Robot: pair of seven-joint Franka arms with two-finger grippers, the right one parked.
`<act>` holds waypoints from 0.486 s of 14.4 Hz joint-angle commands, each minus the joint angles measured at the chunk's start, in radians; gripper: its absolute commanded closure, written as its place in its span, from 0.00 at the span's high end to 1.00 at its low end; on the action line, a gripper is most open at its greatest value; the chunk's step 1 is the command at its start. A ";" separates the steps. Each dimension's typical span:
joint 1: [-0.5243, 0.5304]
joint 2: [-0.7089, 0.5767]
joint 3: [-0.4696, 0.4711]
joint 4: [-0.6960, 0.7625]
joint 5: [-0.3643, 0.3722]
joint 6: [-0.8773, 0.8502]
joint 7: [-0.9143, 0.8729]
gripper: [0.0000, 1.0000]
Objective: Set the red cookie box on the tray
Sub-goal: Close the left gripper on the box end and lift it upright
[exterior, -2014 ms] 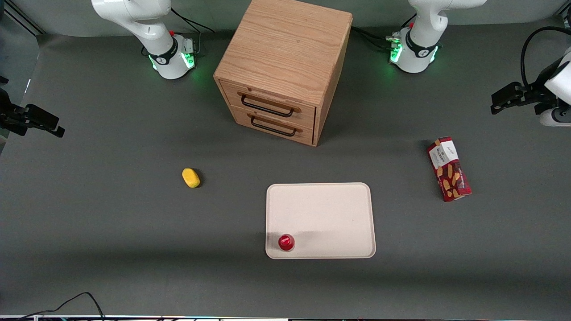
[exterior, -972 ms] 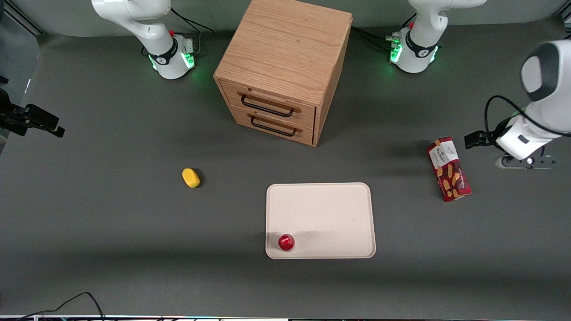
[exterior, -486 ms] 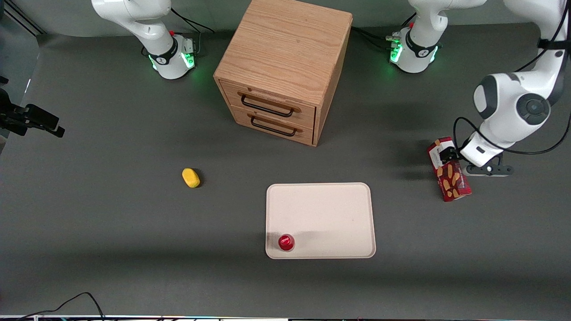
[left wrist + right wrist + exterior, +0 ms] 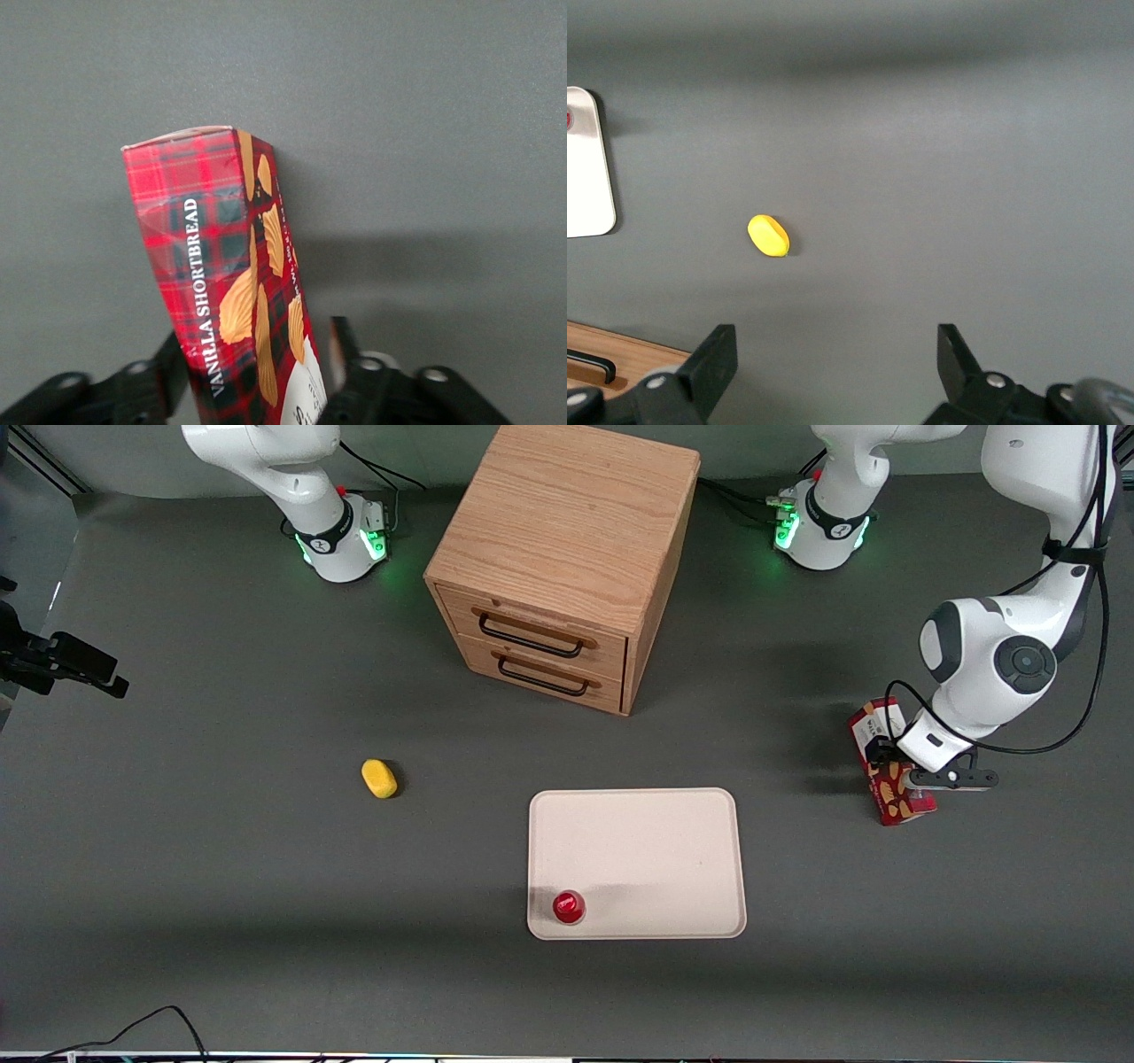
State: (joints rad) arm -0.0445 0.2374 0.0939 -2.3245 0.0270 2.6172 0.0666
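The black two-finger gripper (image 4: pixel 257 372) straddles the long dark-red plaid cookie box (image 4: pixel 889 766), fingers spread, not yet clamped; grasping is underway; next: close, lift toward the well-apart cream-white rectangular tray (image 4: pixel 638 841).

On the table: one red cookie box (image 4: pixel 889 766), one tray (image 4: pixel 656 841), one red cap (image 4: pixel 567 906), one yellow sponge (image 4: pixel 379 778), one wooden two-drawer cabinet (image 4: pixel 563 558), one gripper (image 4: pixel 895 766) straddling the box.
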 commanded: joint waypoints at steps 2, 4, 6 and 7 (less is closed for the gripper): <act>0.003 -0.012 -0.002 0.001 -0.012 0.000 0.025 0.00; -0.005 -0.050 -0.002 0.004 -0.035 -0.060 0.022 0.00; -0.012 -0.124 -0.009 0.030 -0.050 -0.220 0.004 0.00; -0.033 -0.157 -0.011 0.065 -0.052 -0.314 -0.026 0.00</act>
State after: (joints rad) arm -0.0476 0.1885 0.0858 -2.2952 -0.0044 2.4709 0.0650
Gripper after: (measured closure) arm 0.934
